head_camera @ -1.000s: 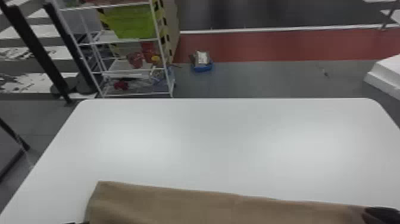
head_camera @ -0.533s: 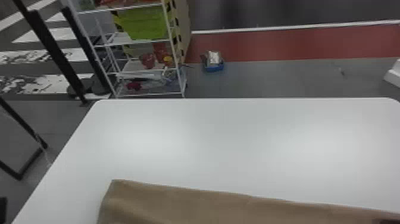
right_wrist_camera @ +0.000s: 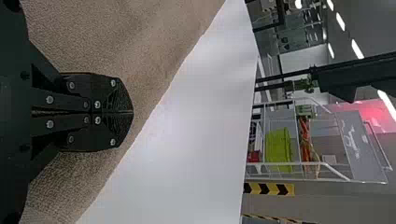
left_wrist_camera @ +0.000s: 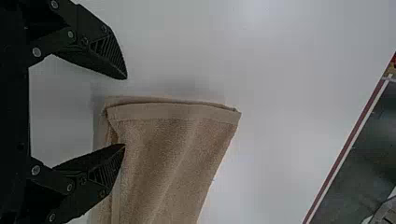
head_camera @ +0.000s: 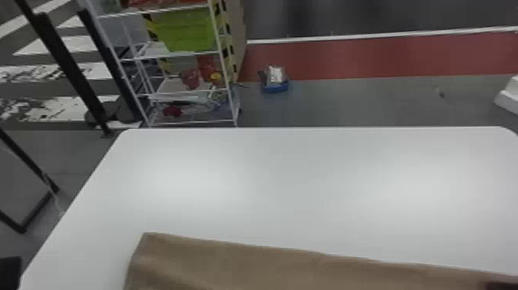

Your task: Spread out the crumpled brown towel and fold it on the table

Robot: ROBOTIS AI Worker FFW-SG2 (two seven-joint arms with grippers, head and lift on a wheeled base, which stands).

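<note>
By the towel (head_camera: 269,264), left tool (head_camera: 9,272) spread, right tool (head_camera: 501,285) closed

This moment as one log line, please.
long brown terry towel: layered, on smooth white table | black two-fingered left gripper: open at towel end | black two-fingered right gripper: shut, over towel

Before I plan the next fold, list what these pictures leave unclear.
The near side of the brown towel: cut off by the head view's bottom edge.
How many layers it has: in the left wrist view, its top layer covers the rest.
Whether the right gripper pinches cloth: in the right wrist view, its shut fingers hide what lies beneath.
</note>
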